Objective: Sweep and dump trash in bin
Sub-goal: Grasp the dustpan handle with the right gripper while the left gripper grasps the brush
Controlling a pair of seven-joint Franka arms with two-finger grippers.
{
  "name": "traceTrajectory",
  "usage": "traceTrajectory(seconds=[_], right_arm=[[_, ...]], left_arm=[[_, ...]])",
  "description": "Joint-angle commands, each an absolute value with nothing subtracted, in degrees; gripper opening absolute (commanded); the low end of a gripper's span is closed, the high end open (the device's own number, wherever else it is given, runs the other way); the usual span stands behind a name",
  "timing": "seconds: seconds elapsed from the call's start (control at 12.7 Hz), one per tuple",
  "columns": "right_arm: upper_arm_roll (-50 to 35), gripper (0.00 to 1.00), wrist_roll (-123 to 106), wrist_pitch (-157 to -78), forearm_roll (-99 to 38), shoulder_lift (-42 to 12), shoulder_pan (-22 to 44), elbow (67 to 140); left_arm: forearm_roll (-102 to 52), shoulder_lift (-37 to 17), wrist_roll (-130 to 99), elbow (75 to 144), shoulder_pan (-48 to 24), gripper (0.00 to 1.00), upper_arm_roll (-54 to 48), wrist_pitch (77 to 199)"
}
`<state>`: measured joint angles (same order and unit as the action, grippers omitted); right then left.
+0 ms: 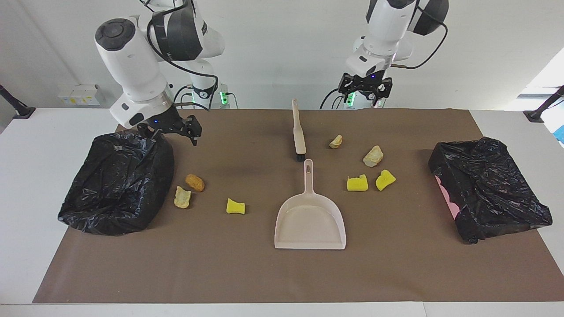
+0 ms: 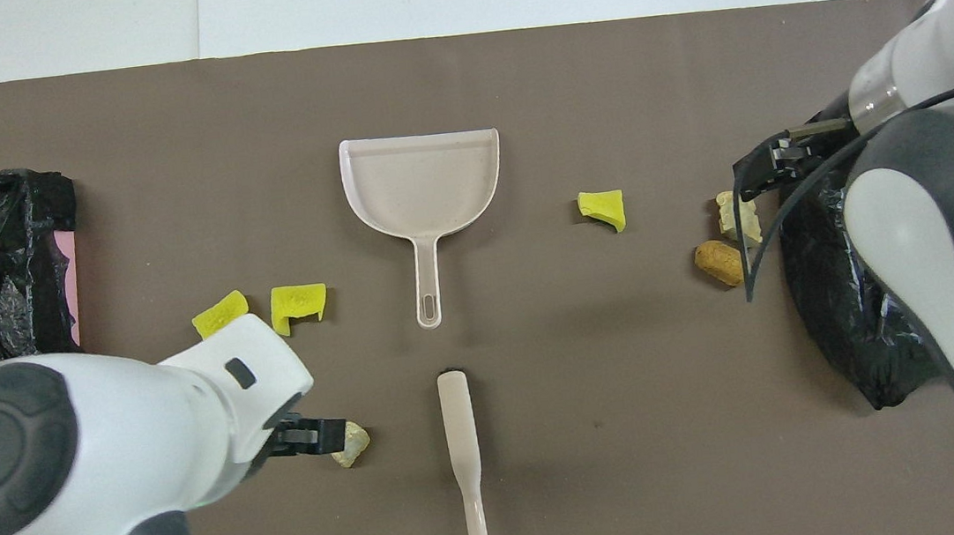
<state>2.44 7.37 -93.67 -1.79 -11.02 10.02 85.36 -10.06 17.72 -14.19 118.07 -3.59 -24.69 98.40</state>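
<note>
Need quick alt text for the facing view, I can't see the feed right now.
Seven scraps lie unswept on a brown mat around a beige dustpan and brush, between two black-bagged bins. Both arms hang raised, holding nothing: the right end effector open beside one bin, the left end effector open above the mat's robot-side edge.

Bright, even room light from overhead, with extra daylight glowing at the left arm's end of the room, near the wall. Shadows are soft and short: a faint smudge beside the dustpan (image 1: 310,222), another under the brush (image 1: 299,130), a dim patch on the brown mat (image 1: 246,273). The two black bags (image 1: 116,180) catch small glints on their wrinkles. The white table (image 1: 26,176) runs close to washed out. From overhead, the left arm (image 2: 90,468) sits huge and slightly blurred, and the right arm (image 2: 948,191) looms soft too. The mat stays crisp.
</note>
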Motion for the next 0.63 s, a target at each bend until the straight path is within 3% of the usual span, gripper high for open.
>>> traceTrajectory(seconds=[0.0,0.55], right_arm=[[2.37,1.00,13.07,-95.78,-2.46,-16.51,12.55,80.16],[1.14,1.00,30.81,-110.90,-2.81,-27.13,23.62,77.28]], left_arm=[[-13.61,21.97,-17.83,125.93,-3.52,1.00,-29.77,104.14],[-20.11,20.92,-26.70,136.92,-3.69,1.00,-46.20,119.60]])
